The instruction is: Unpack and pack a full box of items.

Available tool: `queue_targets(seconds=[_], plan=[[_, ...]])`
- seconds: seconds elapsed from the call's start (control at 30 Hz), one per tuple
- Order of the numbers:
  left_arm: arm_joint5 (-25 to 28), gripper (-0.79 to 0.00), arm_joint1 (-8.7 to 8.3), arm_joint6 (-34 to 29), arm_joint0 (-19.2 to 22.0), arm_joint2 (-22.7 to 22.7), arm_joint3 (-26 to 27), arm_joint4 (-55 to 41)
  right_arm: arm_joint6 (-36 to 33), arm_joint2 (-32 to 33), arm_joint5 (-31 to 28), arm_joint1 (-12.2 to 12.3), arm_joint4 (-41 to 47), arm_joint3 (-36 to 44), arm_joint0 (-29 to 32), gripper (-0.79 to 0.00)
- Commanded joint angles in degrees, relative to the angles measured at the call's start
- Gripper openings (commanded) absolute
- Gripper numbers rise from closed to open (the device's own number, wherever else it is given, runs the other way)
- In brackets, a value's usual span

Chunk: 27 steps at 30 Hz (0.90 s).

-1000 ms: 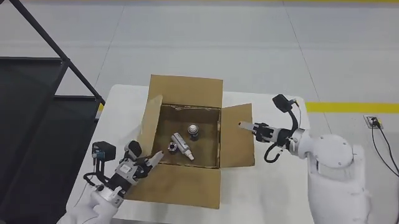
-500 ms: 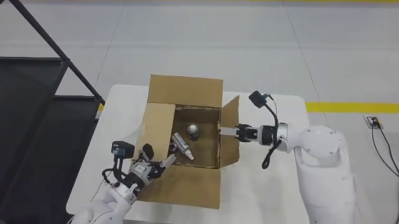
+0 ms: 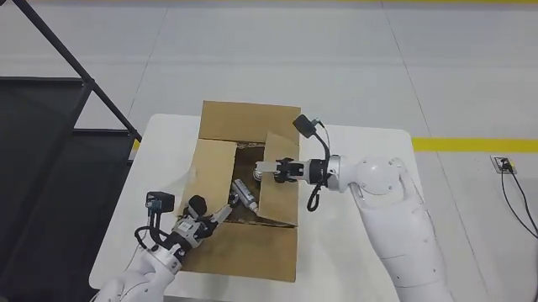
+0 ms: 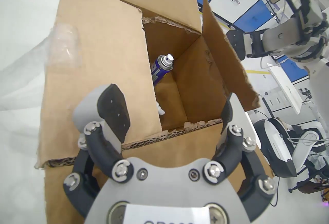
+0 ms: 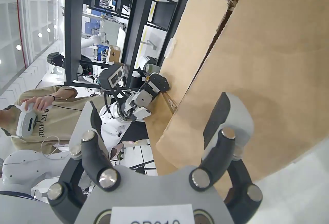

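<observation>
Judged step: closing brown cardboard box (image 3: pixel 250 122) on white tabletop (image 3: pixel 353 243); right tool (image 3: pixel 262 167) spread apart against raised right flap (image 3: pixel 277 186); left tool (image 3: pixel 220 213) gaping too, near left flap (image 3: pixel 214 167); blue spray can (image 4: pixel 160 68) upright inside; next: push both flaps flat, gently, without buckling.

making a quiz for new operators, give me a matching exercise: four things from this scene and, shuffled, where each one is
Things:
1. spray can
2. far flap
3. left gripper
4. right gripper

Places:
A. against the raised side flap
B. over the near flap
C. inside the box
D. folded outward, away from the robot

Pairs: 1-C; 2-D; 3-B; 4-A
</observation>
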State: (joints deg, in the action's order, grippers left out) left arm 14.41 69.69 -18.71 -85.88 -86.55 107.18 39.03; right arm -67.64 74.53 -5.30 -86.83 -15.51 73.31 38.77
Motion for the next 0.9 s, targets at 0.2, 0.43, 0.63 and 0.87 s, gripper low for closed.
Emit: queue_targets(seconds=[0.2,0.43,0.63,0.87], plan=[[0.6,0.0,-0.28,-2.6,0.7,-1.1,-1.0,-4.2,8.1,-5.5,0.0,-0.4,-5.3,-6.1,-2.6,0.0],[1.2,0.0,-0.49,-3.3,0.7,-1.3,-0.4,-4.6,11.5,-8.3,-2.4,-0.1,-9.5,-5.5,-2.1,0.0],[1.0,0.0,-0.64,-3.8,0.9,-1.1,-0.5,-4.5,13.1,-9.8,-1.1,0.2,-13.4,-4.7,-1.8,0.0],[1.6,0.0,-0.74,-2.0,0.1,-1.5,0.3,-5.5,13.8,-9.7,-0.7,0.5,-12.3,-4.1,-1.8,0.0]])
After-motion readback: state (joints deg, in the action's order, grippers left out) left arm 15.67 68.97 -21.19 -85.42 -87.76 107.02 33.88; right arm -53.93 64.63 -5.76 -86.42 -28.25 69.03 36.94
